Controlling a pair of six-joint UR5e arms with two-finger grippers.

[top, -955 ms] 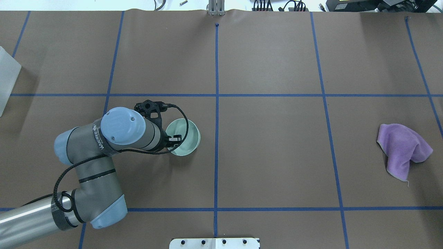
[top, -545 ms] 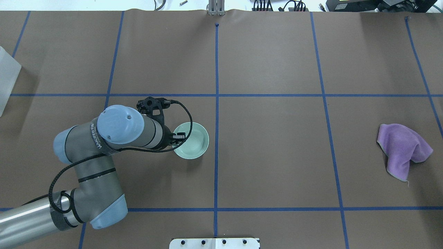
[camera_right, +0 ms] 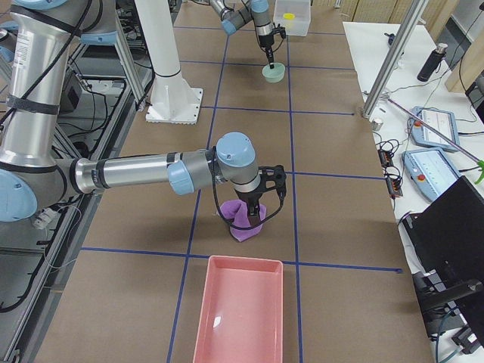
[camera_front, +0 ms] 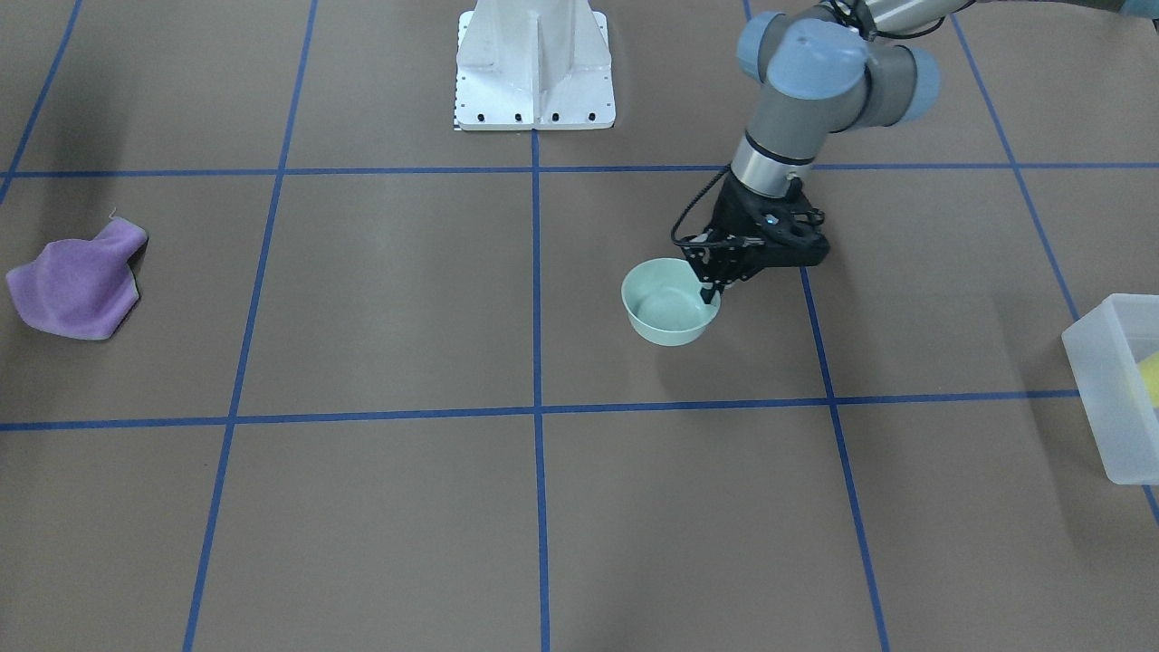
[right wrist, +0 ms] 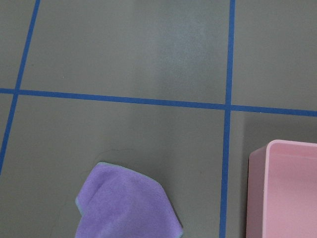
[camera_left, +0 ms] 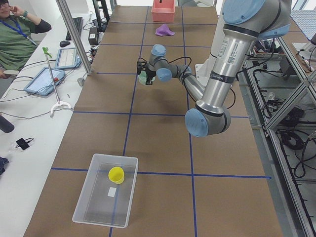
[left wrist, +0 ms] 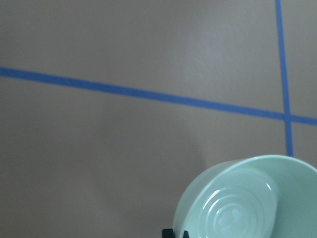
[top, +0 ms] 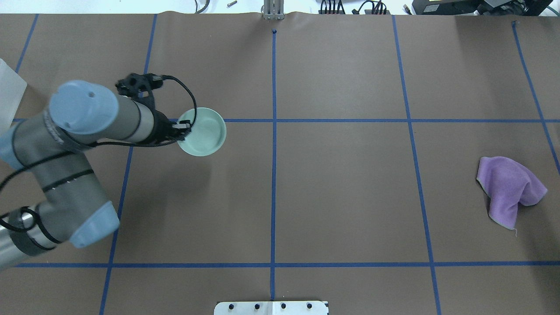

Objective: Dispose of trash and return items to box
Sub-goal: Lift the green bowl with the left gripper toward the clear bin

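Observation:
My left gripper point(top: 183, 127) point(camera_front: 713, 288) is shut on the near rim of the pale mint-green bowl point(top: 203, 131) point(camera_front: 668, 306) and holds it above the table. The left wrist view shows the bowl point(left wrist: 247, 203) tilted at the lower right. The translucent box point(camera_left: 101, 200) point(camera_front: 1109, 380) sits at the table's left end, with the yellow cup point(camera_left: 116, 175) upright inside. Only an edge of the box point(top: 8, 94) shows in the overhead view. In the exterior right view my right gripper point(camera_right: 253, 215) is high above the table, short of a purple cloth point(camera_right: 246, 227). I cannot tell whether it is open or shut.
The purple cloth point(top: 509, 190) point(camera_front: 77, 285) point(right wrist: 126, 208) lies crumpled at the table's right end. Beside it stands a pink tray point(camera_right: 238, 314) point(right wrist: 285, 191). The white pedestal base point(camera_front: 534, 63) stands at the robot's side. A person point(camera_left: 17, 37) sits at a side desk.
My left arm has carried the bowl away from the robot and to the left, across the blue tape line toward the box. The cloth has not moved.

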